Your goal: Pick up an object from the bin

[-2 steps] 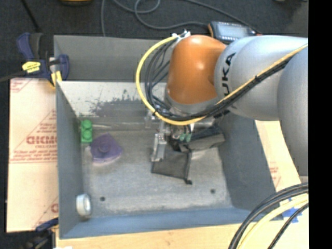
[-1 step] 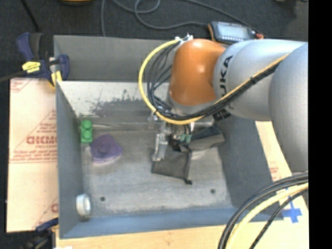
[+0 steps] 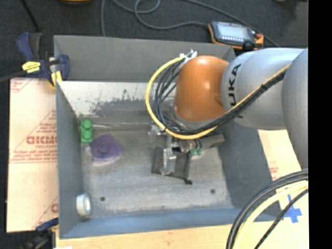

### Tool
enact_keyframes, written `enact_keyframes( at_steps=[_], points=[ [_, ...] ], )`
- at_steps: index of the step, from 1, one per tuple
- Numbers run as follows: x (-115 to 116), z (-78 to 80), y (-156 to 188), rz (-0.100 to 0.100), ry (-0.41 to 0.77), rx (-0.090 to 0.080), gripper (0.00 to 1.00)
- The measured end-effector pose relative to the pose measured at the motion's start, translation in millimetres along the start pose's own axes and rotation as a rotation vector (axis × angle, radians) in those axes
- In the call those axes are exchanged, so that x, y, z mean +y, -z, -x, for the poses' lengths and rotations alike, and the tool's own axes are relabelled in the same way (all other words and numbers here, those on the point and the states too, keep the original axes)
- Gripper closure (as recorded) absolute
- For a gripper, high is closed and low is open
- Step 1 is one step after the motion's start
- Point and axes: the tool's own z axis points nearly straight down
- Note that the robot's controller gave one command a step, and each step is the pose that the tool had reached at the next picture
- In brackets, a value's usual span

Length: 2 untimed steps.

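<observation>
Gripper (image 3: 171, 165) is down at the floor mid-bin, fingers spread, nothing clearly between them. Nearest item is the purple lump (image 3: 105, 148), apart to its left, with a green piece (image 3: 86, 130) just beside it. A silvery cylinder (image 3: 83, 204) sits in the near-left corner. Bin (image 3: 70, 154) floor is grey and scuffed. Orange wrist cover (image 3: 199, 87) and cables (image 3: 155, 95) overhang the gripper.
</observation>
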Motion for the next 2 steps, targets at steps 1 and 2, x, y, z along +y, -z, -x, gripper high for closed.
enact_keyframes(
  at_steps=[1,2],
  points=[
    [-22,-29.0,-49,0.001,-0.037,-0.004,0.0],
    [-61,-7.0,-68,0.001,-0.019,0.007,0.0]
  ],
)
